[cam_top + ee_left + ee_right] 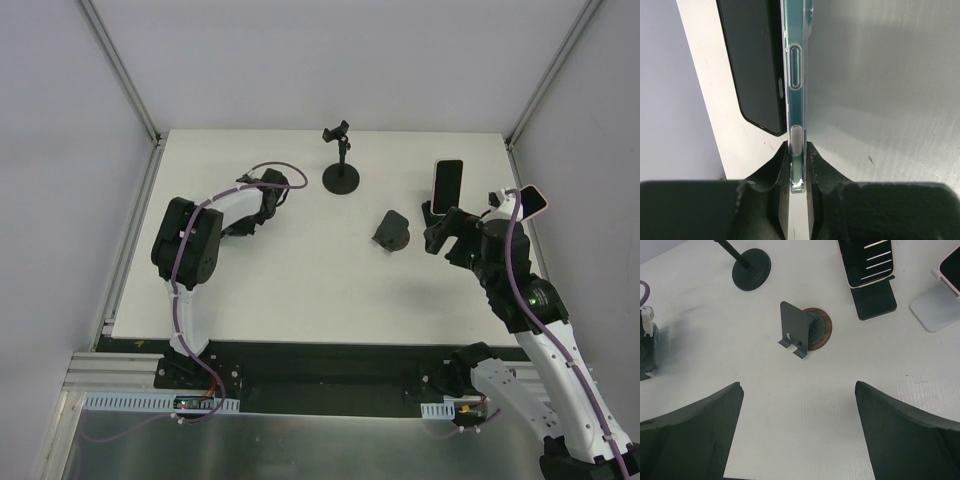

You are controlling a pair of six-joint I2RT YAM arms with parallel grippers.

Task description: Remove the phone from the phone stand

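left gripper (797, 152) clamps the phone (796, 75) edge-on; lower it level onto the surface (300, 290). right gripper (797, 386) gapes at 3 o'clock.

White table (300, 290), cream-cased phone (447, 185) leaning upright on a black stand (873, 301) near the right edge, pink-cased phone (537, 204) just beside it on a white stand (935, 312), grey walls (330, 60), aluminium frame posts (120, 70) at the far corners
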